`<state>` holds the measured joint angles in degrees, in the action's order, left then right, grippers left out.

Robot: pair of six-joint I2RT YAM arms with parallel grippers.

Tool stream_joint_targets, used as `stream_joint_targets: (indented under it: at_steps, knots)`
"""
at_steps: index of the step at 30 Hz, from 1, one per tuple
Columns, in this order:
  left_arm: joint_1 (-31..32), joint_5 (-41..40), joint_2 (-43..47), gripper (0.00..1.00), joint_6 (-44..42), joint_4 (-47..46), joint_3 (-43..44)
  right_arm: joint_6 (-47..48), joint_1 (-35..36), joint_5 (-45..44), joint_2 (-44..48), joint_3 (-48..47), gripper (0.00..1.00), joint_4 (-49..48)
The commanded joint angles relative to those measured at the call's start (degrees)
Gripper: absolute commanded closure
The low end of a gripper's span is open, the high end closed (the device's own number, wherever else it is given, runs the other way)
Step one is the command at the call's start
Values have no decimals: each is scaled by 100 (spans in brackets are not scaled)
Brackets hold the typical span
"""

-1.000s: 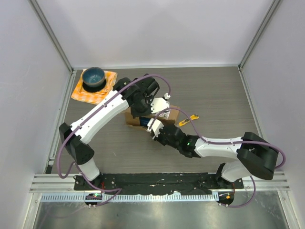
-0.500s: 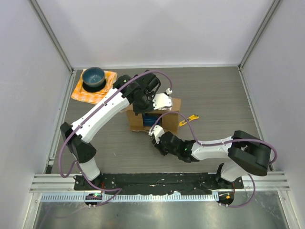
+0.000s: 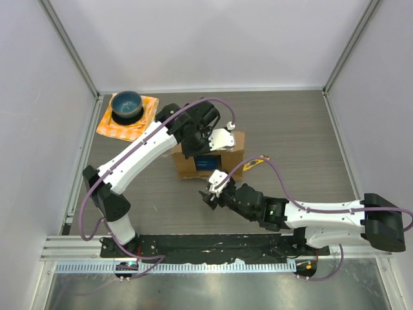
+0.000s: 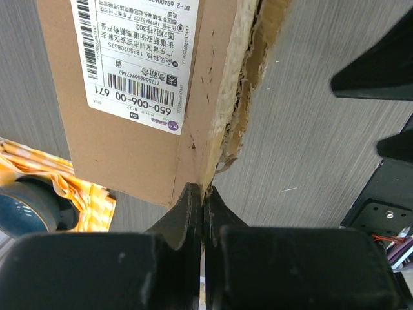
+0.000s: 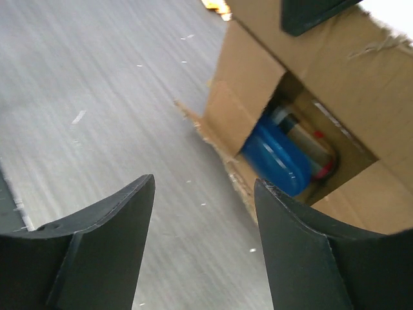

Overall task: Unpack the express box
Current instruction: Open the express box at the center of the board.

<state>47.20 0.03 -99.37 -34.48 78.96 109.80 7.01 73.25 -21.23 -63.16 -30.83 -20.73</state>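
Holding open the express box (image 3: 188, 165), at the middle of the table (image 3: 290, 129), with the left gripper (image 4: 201, 192) pinched tight on its torn flap edge (image 4: 237, 97), poising the right gripper (image 5: 204, 184), jaws apart, before the opened end, and next, most likely, reaching inside to close on the blue container (image 5: 277, 158) without snagging cardboard.

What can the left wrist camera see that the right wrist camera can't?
Only the left wrist view shows the white barcode label, the orange checked cloth, the round blue bowl, and the left tool pinched shut on the torn flap edge of the brown cardboard express box. Only the right wrist view looks into the box's open end, where a blue plastic item lies, with the right tool open and empty before it. Both show that box and the grey wood-grain table.
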Motion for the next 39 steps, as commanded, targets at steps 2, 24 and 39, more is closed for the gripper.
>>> stream_joint_targets:
  at_steps: [2,24,39]
  knots:
    - [237,50,252,100,292,1632,15,1187,40,-1145,-660,-37,36,-897]
    - [668,-135,700,100,389,1649,-135,1234,628,-2921,-2588,806,17,-2867]
    - [1221,357,1060,100,477,1640,-450,3929,734,-3475,-3878,561,4,-5247]
